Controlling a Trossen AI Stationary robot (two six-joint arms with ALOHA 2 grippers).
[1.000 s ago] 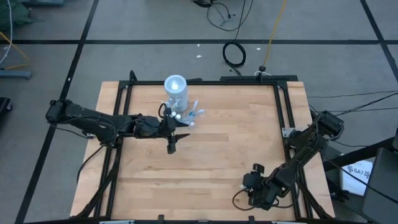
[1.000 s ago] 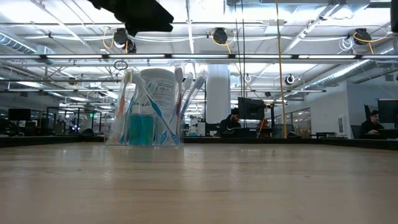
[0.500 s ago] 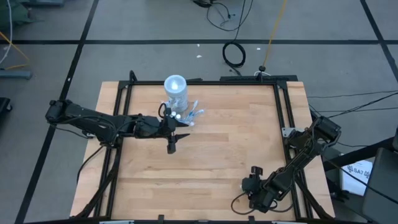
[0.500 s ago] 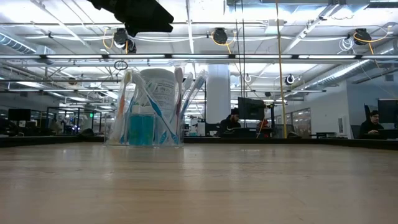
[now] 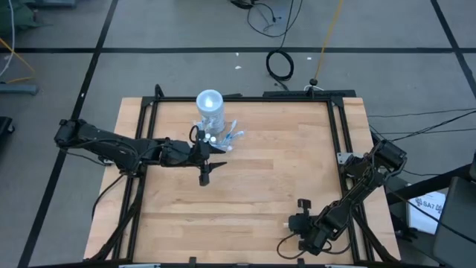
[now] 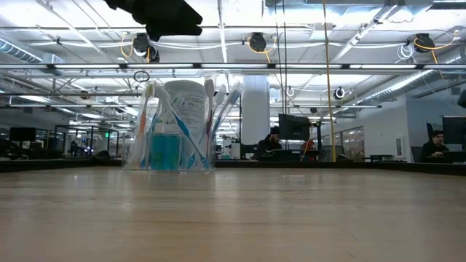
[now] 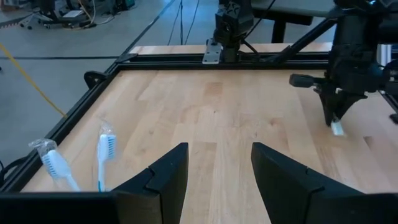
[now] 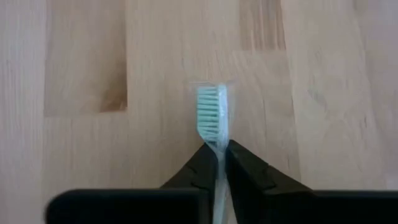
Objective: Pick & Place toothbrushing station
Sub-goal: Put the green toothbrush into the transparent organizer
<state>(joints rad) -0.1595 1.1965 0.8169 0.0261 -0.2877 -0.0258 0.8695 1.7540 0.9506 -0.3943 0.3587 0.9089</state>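
Table: we see a pale wood top inside a black frame, standing on a grey floor with dark lines.
Room: in the low view we look across into a bright open hall with ceiling lights, pipes and screens; a seated person shows far behind, another at the right edge.
Floor clutter: a coiled black cable lies beyond the far edge.
Station: the holder stands near the far edge, left of centre, with toothbrushes spilling from its tray side.
Station axis: we see it upright, cylinder vertical, pale round top facing up; the brushes lean outward.
Left gripper: its jaws stand apart and hold nothing, just beside the station on the near side, not touching it; in its wrist view two brush heads show by the left finger.
Right gripper: at the near right corner, well apart from the station; its fingers are pinched on the neck of a wrapped toothbrush whose head lies against the wood.
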